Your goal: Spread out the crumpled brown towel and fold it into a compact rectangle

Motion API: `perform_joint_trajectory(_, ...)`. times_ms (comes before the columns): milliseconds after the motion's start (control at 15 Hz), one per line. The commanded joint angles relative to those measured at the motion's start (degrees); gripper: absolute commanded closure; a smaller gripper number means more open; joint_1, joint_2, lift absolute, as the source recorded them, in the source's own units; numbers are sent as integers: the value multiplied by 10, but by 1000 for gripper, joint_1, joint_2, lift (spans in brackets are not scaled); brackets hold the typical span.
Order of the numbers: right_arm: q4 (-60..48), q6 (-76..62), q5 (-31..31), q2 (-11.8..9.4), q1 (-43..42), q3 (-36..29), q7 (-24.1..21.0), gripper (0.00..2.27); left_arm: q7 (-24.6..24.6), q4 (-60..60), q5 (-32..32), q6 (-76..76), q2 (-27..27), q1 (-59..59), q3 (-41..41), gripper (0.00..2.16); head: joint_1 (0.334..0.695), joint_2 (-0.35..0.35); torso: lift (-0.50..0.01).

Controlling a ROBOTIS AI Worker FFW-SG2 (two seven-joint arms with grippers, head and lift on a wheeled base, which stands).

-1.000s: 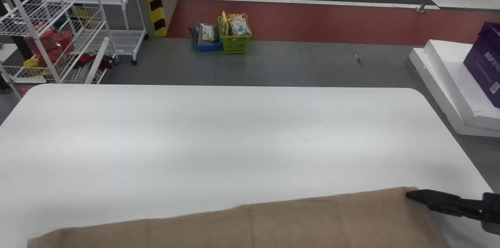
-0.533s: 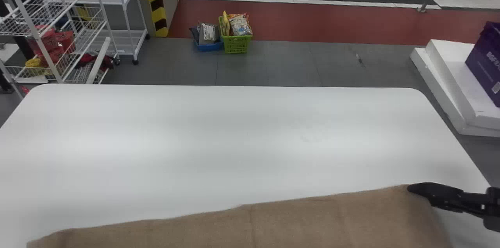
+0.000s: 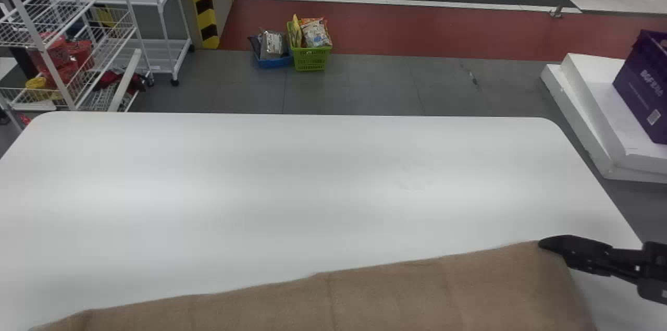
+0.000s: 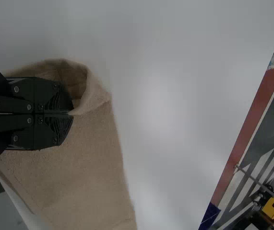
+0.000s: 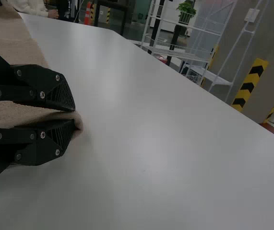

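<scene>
Brown towel (image 3: pixel 385 299) is shifting slightly farther out at its far R corner, the R gripper (image 5: pixel 75 116) moving w/ it.
Towel is spanning the near side of the white table (image 3: pixel 312 190), L to R, its far edge slanting, R end farther out. R gripper is pinching that corner, fingers almost together w/ cloth btwn; L gripper (image 4: pixel 72 114) is closing tight on a small bit of cloth, a loose curl bulging beside its tips. Main risk, prob.: L grip is catching little fabric, so a hard pull may be tugging it free. Also, if R keeps leading, towel may be landing crooked, or that curl trapping a crease under, spoiling later folds.
</scene>
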Motion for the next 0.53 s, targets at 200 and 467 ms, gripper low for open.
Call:
perform_joint_trajectory(200,65,22,-65,-7,-24,-12,-5,954,-2,11,0,-11,1,0,-1,1443,695,-75,-127)
perform_joint_trajectory(467,67,32,-72,-6,-27,-4,-23,954,-1,21,-1,-18,3,0,-7,1440,695,-68,-127)
